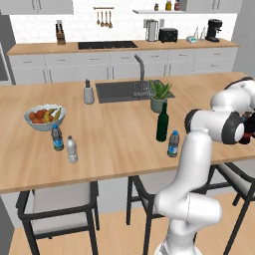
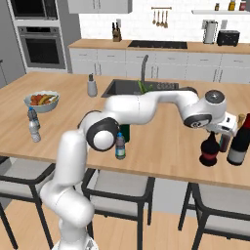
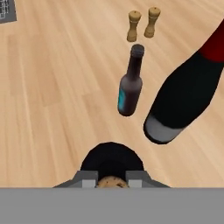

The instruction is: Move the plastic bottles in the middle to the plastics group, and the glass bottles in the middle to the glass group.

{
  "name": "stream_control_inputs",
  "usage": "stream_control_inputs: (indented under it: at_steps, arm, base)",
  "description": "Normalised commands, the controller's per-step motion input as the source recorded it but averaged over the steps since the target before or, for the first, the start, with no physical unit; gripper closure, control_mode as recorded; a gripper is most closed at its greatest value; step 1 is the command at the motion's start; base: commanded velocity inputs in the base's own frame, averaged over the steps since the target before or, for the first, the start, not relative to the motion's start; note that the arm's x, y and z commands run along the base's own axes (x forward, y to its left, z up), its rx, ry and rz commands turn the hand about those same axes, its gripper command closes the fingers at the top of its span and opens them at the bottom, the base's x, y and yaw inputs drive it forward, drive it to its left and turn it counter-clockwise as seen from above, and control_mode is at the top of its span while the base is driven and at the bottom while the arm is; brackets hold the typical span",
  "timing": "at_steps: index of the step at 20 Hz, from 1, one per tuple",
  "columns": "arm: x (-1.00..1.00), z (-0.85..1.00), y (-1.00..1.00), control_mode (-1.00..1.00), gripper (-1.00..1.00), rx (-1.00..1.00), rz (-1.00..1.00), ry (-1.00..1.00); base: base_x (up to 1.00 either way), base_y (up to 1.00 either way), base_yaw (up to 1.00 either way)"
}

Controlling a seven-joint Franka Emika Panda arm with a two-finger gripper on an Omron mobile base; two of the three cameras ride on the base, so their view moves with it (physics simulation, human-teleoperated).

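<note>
Right under the hand camera, our claw [image 3: 111, 180] is clamped on the cork of the squat black bottle [image 2: 209, 152], standing on the counter [image 2: 161, 146] beside the tall glass bottles [image 2: 240, 141] where it belongs. We still have the green bottle [image 1: 162, 123] and blue-labelled bottle [image 1: 173, 144] mid-counter.

A home kitchen: a wooden island tabletop [image 1: 124, 144] with an inset sink [image 1: 122, 91], a wall oven [image 2: 41, 46], white cabinets [image 1: 74, 67], and what looks like a toaster [image 1: 168, 35].
</note>
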Motion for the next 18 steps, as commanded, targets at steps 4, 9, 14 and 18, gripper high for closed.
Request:
stream_control_inputs:
  at_steps: [4, 9, 14, 18]
  arm:
    - [0.08, -0.36, 0.0, -1.0, 1.0, -0.08, 0.0, 0.0]
    - [0.14, -0.38, 0.0, -1.0, 1.0, -0.11, 0.0, 0.0]
    - [0.27, -0.23, 0.0, -1.0, 1.0, 0.0, 0.0, 0.0]
    - [0.06, -0.34, 0.0, -1.0, -1.0, 0.0, 0.01, 0.02]
  base:
    - [0.0, 0.0, 0.0]
    - [0.0, 0.0, 0.0]
    - [0.0, 0.0, 0.0]
    - [0.0, 0.0, 0.0]
